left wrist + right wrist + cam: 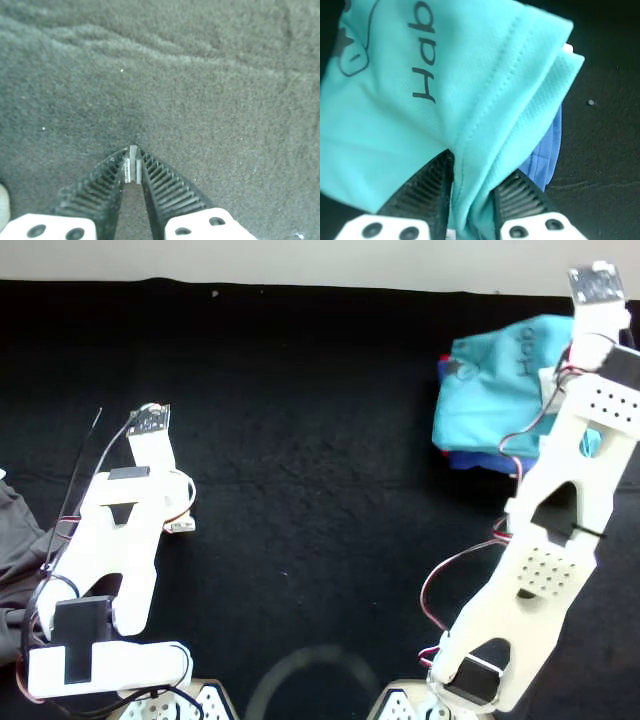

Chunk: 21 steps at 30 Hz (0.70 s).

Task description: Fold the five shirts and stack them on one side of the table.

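Black cloth-covered surface (320, 440), two white arms at the near edge.

Right arm stretched to the far right corner. Right gripper (477, 167) narrow, its ribbed black fingers (427, 182) pinching a doubled fold of a turquoise knit shirt (420, 75) with dark lettering. The fabric bunches up between the fingers.

In the high view the turquoise knit shirt (490, 390) lies folded at the far right of the surface, on top of a blue shirt (470, 460). The blue shirt's edge pokes out along the near side. From the right wrist view, the blue shirt (547, 150) shows just beneath the turquoise hem, resting on the surface.

Left arm on the left side, well apart from the stack. Left gripper (131, 160) closed on nothing, tips meeting, pointing down at bare cloth.

Crumpled grey shirt (15, 540) at the left edge of the surface, beside the left arm, unfolded.
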Each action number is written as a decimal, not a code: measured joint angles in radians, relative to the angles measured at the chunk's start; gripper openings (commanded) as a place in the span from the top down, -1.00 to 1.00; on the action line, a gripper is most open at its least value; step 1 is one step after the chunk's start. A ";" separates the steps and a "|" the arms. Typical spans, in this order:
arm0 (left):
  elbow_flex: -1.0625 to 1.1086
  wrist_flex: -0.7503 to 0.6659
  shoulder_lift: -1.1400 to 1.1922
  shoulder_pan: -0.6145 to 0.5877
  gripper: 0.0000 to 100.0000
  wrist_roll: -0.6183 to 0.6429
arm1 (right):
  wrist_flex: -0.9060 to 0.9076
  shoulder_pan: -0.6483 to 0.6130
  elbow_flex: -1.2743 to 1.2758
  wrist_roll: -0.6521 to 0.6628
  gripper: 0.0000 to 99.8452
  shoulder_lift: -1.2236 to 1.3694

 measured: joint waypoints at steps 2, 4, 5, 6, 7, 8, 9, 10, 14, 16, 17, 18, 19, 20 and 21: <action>0.000 0.000 0.000 0.000 0.97 0.000 | -0.026 0.012 0.000 0.011 0.99 0.040; 0.000 0.000 0.000 0.000 0.97 0.000 | -0.049 0.018 0.000 0.043 0.98 0.083; 0.000 0.000 0.000 0.000 0.97 0.000 | -0.063 0.020 0.002 0.054 0.98 0.100; 0.000 0.000 0.000 0.000 0.97 0.000 | -0.078 0.021 0.002 0.058 0.95 0.114; 0.000 0.000 0.000 0.000 0.97 0.000 | -0.091 0.023 0.002 0.058 0.89 0.123; 0.000 0.000 0.000 0.000 0.97 0.000 | -0.097 0.023 0.002 0.058 0.81 0.126; 0.000 0.000 0.000 0.000 0.97 0.000 | -0.097 0.025 0.002 0.058 0.72 0.127; 0.000 0.000 0.000 0.000 0.97 0.000 | -0.098 0.025 0.002 0.058 0.63 0.127; 0.000 0.000 0.000 0.000 0.97 0.000 | -0.110 0.029 0.002 0.058 0.45 0.127; 0.000 0.000 0.000 0.000 0.97 0.000 | -0.110 0.029 -0.014 0.058 0.45 0.127; 0.000 0.000 0.000 0.000 0.97 0.000 | -0.110 0.029 -0.031 0.058 0.45 0.127; 0.000 0.000 0.000 0.000 0.97 0.000 | -0.110 0.029 -0.054 0.058 0.45 0.127; 0.000 0.000 0.000 0.000 0.97 0.000 | -0.110 0.029 -0.075 0.058 0.45 0.127; 0.000 0.000 0.000 0.000 0.97 0.000 | -0.110 0.029 -0.098 0.058 0.45 0.127; 0.000 0.000 0.000 0.000 0.97 0.000 | -0.110 0.029 -0.115 0.055 0.45 0.127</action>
